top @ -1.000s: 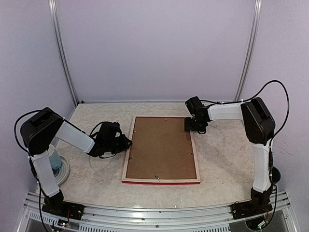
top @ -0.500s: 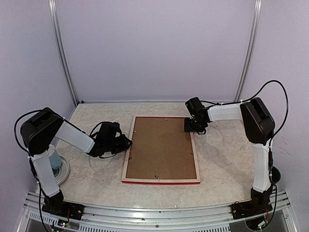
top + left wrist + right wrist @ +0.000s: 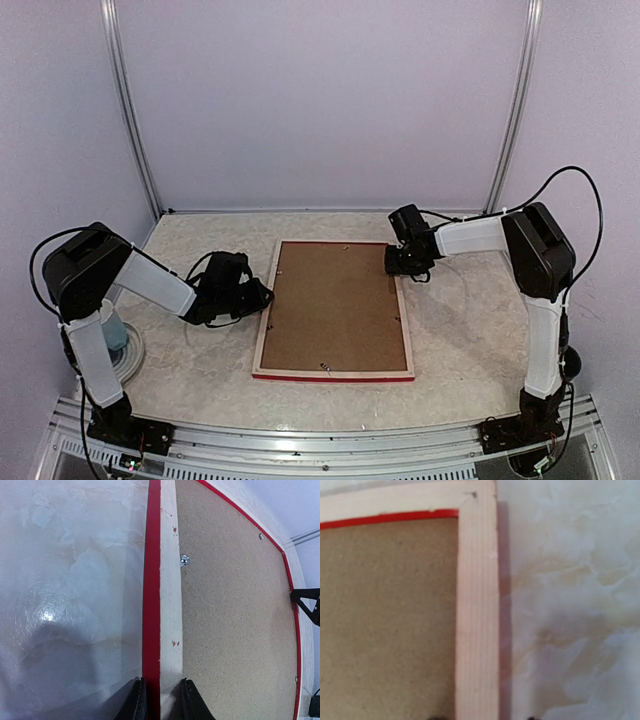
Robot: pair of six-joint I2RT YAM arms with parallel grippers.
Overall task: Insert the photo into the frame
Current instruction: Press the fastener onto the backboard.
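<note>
**Frame face-down on table, a gripper at each side rail**

Far left: pale blue item [image 3: 115, 333] on a white disc, partly hidden behind the left arm; identity unclear.

Left arm: upper link rises from the near-left base, and the forearm runs low and rightward. Left gripper [image 3: 255, 297] sits at the frame's left rail, about mid-length. In the wrist view its fingers [image 3: 136, 703] straddle that rail, one against the red outer edge and one at the inner edge. They are closed on the rail.

Centre: frame [image 3: 260, 340] lies flat on the marble-patterned table [image 3: 460, 330], pale wood back upward, red showing along the near edge. Brown backing panel [image 3: 335, 305] sits inside it.

Right arm: stands tall from the near-right base and bends at the elbow, with the forearm reaching left. Right gripper [image 3: 401, 266] is low at the frame's far-right corner. Only the fingertips [image 3: 437, 718] show in the wrist view. They stand apart, one on each side of the rail, with bare table between the rail and the outer tip, so the fingers are spread and hold nothing.
</note>
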